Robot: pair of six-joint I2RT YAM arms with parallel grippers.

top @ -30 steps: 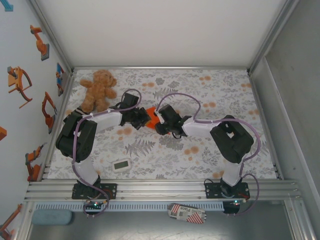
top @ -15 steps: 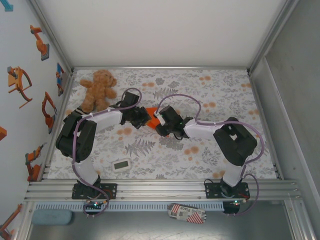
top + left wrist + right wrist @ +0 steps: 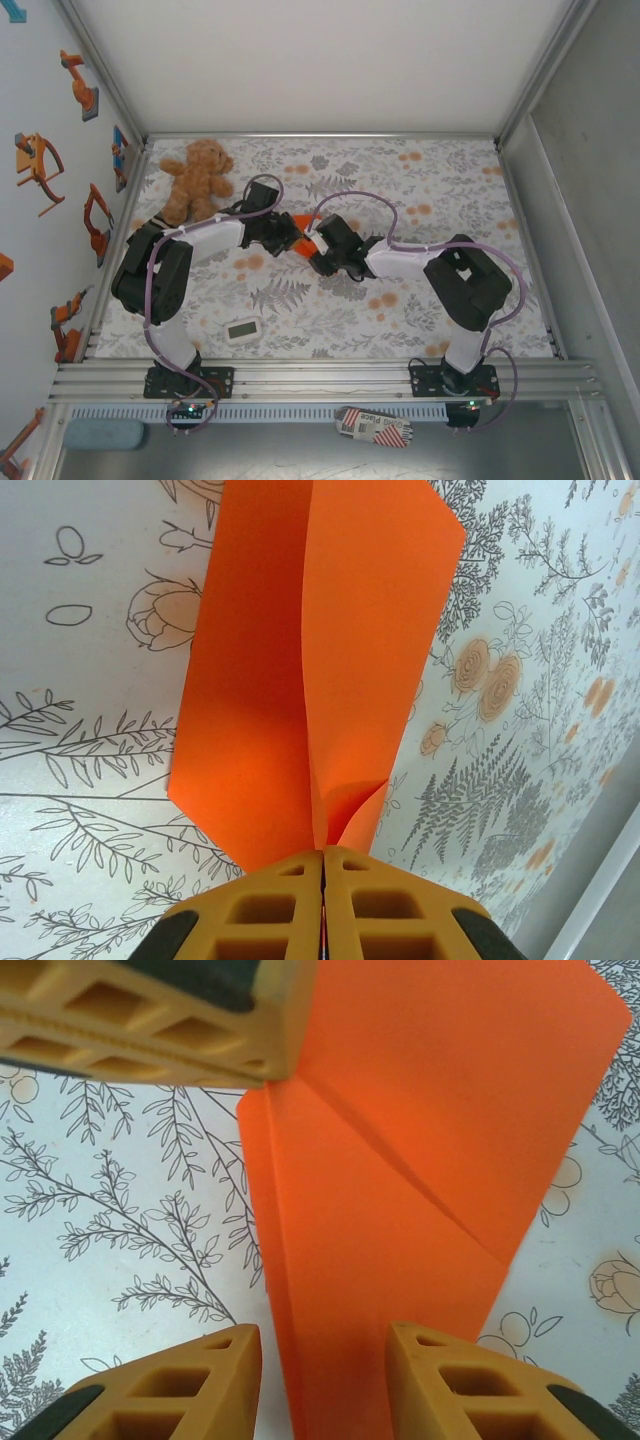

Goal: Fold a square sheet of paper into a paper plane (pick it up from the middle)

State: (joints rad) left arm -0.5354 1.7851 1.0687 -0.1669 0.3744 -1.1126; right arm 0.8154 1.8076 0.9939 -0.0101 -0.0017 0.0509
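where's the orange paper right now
In the top view the orange paper is mid-table, right of the teddy bear, pinched in the left gripper, its free end inside the open right gripper.

Orange paper (image 3: 350, 630), far end off-frame

sheet of paper (image 3: 300, 680): we see plain bright orange
table cover (image 3: 450, 180): we see white with grey leaf sprigs and pale orange flowers
teddy bear (image 3: 197, 180): we see light brown
timer (image 3: 242, 329): we see white
left gripper (image 3: 322, 865): we see mustard yellow with black edges

Robot lab cell, aluminium frame (image 3: 320, 372), floral tablecloth (image 3: 330, 320)
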